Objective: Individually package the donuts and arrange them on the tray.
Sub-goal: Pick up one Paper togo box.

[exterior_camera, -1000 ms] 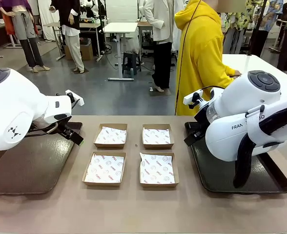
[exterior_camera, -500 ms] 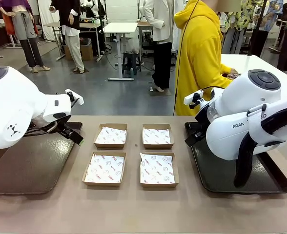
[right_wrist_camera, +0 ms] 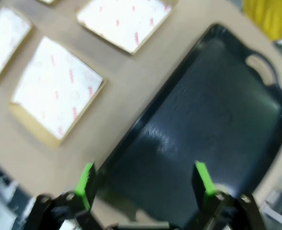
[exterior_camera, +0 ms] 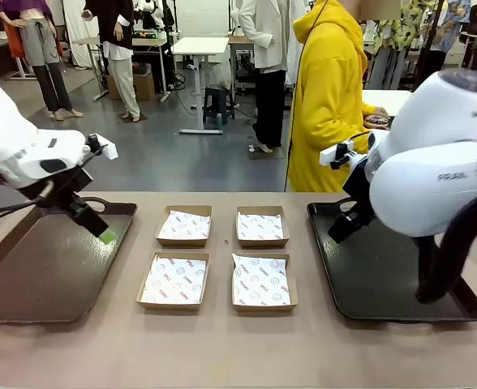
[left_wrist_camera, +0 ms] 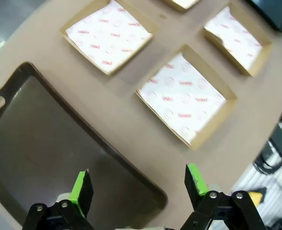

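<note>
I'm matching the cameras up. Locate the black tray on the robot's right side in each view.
Front view: black tray at the right, next to the boxes.
Left wrist view: only a dark corner at the top right edge.
Right wrist view: across the centre and right, with the open right gripper over its near edge.
Shared landmark: the paper-lined cardboard boxes beside it.

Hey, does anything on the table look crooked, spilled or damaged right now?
Nothing is spilled or damaged. The four cardboard boxes sit in a neat grid between the left tray and the right tray. One quibble: the paper liner in the near right box lies slightly skewed.
</note>
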Controlling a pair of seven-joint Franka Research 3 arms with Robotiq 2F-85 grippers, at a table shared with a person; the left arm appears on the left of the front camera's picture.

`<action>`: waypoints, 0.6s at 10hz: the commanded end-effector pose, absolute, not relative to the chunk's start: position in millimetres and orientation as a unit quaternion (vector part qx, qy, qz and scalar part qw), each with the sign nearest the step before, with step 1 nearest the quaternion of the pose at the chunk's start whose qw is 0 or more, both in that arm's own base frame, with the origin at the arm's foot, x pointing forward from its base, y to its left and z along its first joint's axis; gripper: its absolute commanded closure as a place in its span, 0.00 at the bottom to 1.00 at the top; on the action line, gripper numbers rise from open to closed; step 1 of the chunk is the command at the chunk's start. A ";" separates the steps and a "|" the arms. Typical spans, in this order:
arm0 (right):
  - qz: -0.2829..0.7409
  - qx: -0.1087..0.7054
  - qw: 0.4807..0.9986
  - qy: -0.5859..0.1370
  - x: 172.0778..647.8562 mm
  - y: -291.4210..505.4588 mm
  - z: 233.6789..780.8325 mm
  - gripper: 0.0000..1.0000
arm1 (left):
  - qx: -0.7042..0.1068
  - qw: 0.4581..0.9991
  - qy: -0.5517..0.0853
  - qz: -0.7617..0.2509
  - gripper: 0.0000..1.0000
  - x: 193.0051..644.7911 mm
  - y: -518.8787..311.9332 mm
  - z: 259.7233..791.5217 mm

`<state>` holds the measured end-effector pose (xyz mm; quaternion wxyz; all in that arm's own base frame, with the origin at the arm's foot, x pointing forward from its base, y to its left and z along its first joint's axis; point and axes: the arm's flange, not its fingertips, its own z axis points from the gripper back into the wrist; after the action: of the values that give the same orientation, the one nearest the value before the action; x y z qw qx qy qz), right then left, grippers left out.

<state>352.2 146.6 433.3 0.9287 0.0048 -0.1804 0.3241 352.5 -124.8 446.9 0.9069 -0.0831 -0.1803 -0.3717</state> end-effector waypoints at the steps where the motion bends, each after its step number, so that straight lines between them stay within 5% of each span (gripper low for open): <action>1: 0.318 0.005 0.934 -0.165 214.5 85.3 379.3 0.00 | -0.093 0.904 -0.166 -0.382 0.00 239.0 -80.2 399.4; 5: 0.297 -0.004 0.945 -0.139 187.0 65.6 373.4 0.00 | -0.077 0.918 -0.125 -0.369 0.00 204.6 -68.3 396.5; 6: 0.317 0.000 0.940 -0.130 303.8 122.2 478.4 0.00 | -0.063 0.909 -0.172 -0.375 0.00 218.0 -71.5 396.4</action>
<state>292.7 114.6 489.0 0.9417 -0.0015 -0.1268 0.3117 298.3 -88.6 495.2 0.9148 -0.0853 -0.1293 -0.3729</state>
